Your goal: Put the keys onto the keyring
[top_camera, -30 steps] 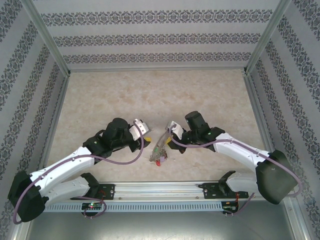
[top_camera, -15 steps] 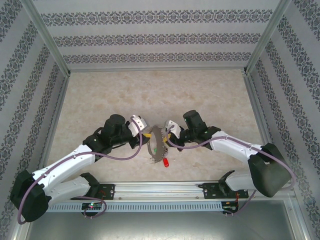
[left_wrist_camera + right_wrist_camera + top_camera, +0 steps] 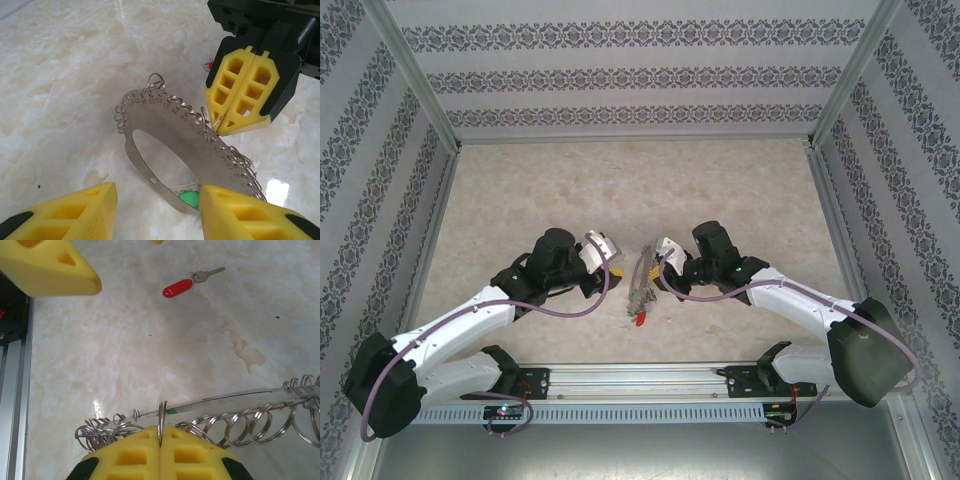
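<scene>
The keyring [image 3: 200, 145] is a flat silver loop edged with several small rings, held tilted above the marble between both arms. It is seen edge-on in the top view [image 3: 640, 280]. My right gripper [image 3: 161, 432] is shut on one small ring of the keyring; its yellow fingers [image 3: 245, 92] show from the left wrist. My left gripper [image 3: 156, 192] is open, with the loop's lower edge by its right finger [image 3: 250, 210] and a green tag [image 3: 189, 199] there. One of the keys, with a solid red tag [image 3: 177, 288], lies loose on the table [image 3: 640, 318].
The marble table [image 3: 620, 190] is fenced by patterned walls and metal posts. A metal rail [image 3: 640, 378] runs along the near edge by the arm bases. The left gripper's yellow finger [image 3: 50, 267] reaches into the right wrist view at top left.
Half a second ago the keyring lay flatter and wider between the grippers; now it is turned edge-on again. The left gripper has hardly moved. The right gripper stays shut on its ring.
</scene>
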{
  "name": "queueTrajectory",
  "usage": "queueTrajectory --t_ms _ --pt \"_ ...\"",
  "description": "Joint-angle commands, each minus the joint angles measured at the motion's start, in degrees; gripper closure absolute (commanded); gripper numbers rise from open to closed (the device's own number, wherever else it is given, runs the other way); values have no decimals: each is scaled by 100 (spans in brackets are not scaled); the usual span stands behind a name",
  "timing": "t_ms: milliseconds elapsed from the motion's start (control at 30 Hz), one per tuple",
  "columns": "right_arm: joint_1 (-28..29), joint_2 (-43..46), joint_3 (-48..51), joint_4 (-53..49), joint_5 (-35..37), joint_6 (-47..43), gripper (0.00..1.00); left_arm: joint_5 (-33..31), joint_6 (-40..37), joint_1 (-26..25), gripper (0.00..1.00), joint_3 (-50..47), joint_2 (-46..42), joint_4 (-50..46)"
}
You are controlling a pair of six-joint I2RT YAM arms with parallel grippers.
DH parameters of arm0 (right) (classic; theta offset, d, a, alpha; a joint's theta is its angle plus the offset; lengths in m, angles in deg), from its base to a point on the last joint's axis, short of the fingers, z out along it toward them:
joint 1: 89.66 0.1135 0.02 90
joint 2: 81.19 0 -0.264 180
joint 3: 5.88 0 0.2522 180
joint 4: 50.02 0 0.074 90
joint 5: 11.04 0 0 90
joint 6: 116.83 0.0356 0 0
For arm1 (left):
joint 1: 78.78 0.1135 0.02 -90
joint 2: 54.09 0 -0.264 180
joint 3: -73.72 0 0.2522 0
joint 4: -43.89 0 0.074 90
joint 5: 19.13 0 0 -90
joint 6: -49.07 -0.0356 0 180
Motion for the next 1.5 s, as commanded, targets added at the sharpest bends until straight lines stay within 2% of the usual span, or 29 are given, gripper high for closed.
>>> queueTrajectory --t_ms 0,200,400,533,900,1467 --pt "-47 7 14 201 -60 -78 100 25 36 76 52 216 35 256" --pt "-65 -344 -120 200 678 411 100 -328 70 74 51 283 94 113" --pt "-4 -509 -308 544 466 931 100 -765 141 73 51 227 -5 170" --pt "164 -637 -786 692 316 1206 100 -1151 190 75 50 128 -174 337" --pt "223 -1203 -1808 861 1115 1649 100 -1831 230 75 49 -152 -719 444" --pt "56 -1564 -1014 672 1766 2128 100 -1840 255 74 49 -78 -515 473"
